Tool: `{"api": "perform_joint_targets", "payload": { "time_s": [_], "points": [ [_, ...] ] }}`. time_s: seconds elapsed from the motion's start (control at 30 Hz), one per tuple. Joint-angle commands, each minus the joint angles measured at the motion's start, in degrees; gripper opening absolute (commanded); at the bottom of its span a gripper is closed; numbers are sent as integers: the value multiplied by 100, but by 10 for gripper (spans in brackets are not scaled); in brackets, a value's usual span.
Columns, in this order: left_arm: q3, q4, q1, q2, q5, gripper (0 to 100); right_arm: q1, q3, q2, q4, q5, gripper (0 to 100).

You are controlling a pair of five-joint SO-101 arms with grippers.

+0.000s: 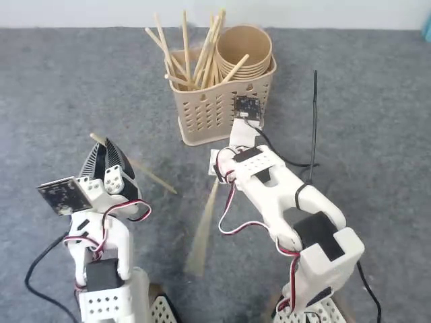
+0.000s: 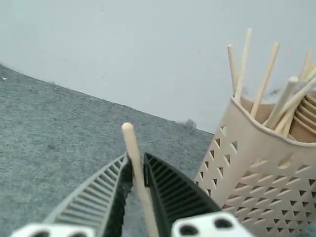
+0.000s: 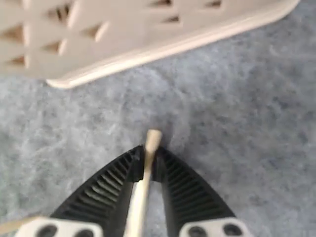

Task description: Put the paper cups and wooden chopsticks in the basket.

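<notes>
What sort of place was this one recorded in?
Probably a robot test bench, not a kitchen: a grey felt-like mat, a plain pale wall behind it, and one basket of paper cups and chopsticks as props.

Grey felt-like mat [image 1: 60, 101] covers the work surface; light is even and shadows are soft. Plain pale wall [image 1: 81, 12] runs along the 12 o'clock edge. Small teal patch [image 1: 427, 27] at 2 o'clock, unidentifiable.
</notes>
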State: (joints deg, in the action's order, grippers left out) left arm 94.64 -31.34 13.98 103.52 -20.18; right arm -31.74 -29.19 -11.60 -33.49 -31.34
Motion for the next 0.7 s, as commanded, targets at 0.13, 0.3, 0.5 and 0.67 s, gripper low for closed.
{"api": "perform_joint_targets", "payload": {
  "time_s": [0.13, 0.3, 0.5, 0.67],
  "points": [
    [22, 44, 0, 18, -35, 13, 277, 308, 435, -884, -62, 8],
    [22, 44, 0, 18, -35, 13, 365, 281, 1851, -1763, 149, 8],
    [22, 44, 0, 18, -35, 13, 356, 158, 4101, -1965, 1327, 8],
    [22, 44, 9, 18, -35, 13, 356, 158, 5473, -1288, 2435, 8]
  ]
}}
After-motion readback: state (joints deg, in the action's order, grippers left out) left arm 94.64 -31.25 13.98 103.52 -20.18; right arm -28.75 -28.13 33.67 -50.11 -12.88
